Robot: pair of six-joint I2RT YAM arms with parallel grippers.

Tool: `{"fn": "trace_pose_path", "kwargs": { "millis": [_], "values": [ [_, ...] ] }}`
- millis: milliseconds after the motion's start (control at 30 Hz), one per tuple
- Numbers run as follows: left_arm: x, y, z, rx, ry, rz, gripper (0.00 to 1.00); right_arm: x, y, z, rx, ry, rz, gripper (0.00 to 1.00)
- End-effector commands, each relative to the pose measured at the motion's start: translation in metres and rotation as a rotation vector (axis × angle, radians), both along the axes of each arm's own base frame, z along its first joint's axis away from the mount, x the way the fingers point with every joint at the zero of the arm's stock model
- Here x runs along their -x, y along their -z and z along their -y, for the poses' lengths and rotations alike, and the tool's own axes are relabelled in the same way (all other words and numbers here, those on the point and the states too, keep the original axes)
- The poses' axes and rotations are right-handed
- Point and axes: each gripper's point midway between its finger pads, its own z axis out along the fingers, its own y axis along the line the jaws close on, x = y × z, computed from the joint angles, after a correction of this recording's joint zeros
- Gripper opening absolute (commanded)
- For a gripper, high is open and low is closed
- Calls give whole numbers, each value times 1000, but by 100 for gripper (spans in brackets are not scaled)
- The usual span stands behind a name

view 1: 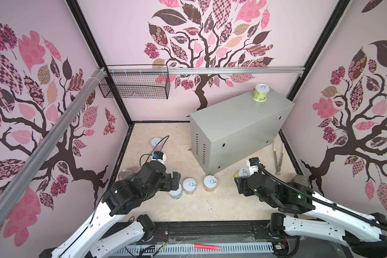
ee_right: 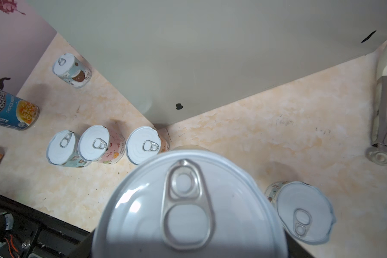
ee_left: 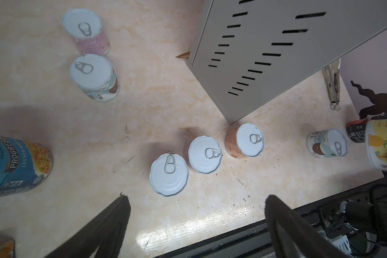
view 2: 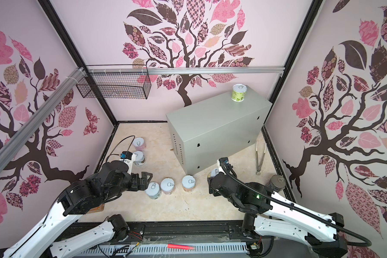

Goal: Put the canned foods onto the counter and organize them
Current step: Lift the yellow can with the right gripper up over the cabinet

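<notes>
Marble-look tabletop (view 1: pixel 210 207) here. The grey vented metal box (view 1: pixel 239 129) stands back right, with a green-labelled can (view 1: pixel 261 92) upright on its far top corner. Just off the box's near corner three short pull-tab cans line up: orange can (ee_left: pixel 245 140), pink fruit-print can (ee_left: pixel 205 154), light blue can (ee_left: pixel 168 174). Back left are a pale pink can (ee_left: pixel 86 32) and a teal can (ee_left: pixel 94 77), close together. The blue Progresso soup can (ee_left: pixel 16 163) stands far left. On the right are metal tongs (view 1: pixel 278 156) lying flat, a dark-labelled can (view 1: pixel 301 179) and a second teal can (ee_right: pixel 304 212).

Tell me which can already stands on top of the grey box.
The green-labelled can, upright near the far corner of the box top. It alone is up there; none of the other cans is on the box.
</notes>
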Motion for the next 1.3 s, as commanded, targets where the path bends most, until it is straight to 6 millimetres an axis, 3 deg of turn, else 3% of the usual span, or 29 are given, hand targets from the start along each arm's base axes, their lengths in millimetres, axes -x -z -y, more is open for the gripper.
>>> {"fn": "trace_pose_path", "kwargs": {
  "millis": [0,267,500,700,1067,1267],
  "values": [
    [-1,-25,-4,-6,15,52,98,-10,-46,13,-19,51,124,61],
    [-5,-52,11,26,83,85,98,-19,-113,22,-26,72,262,61],
    [-16,-70,19,69,94,121,98,-33,-151,24,27,102,349,62],
    [-25,-68,28,120,108,102,98,-53,-192,30,23,123,396,61],
    [-39,-49,34,86,101,97,98,-85,-273,23,53,171,533,61],
    [-42,-37,34,62,103,91,98,-124,-288,27,38,183,500,60]
  ]
}}
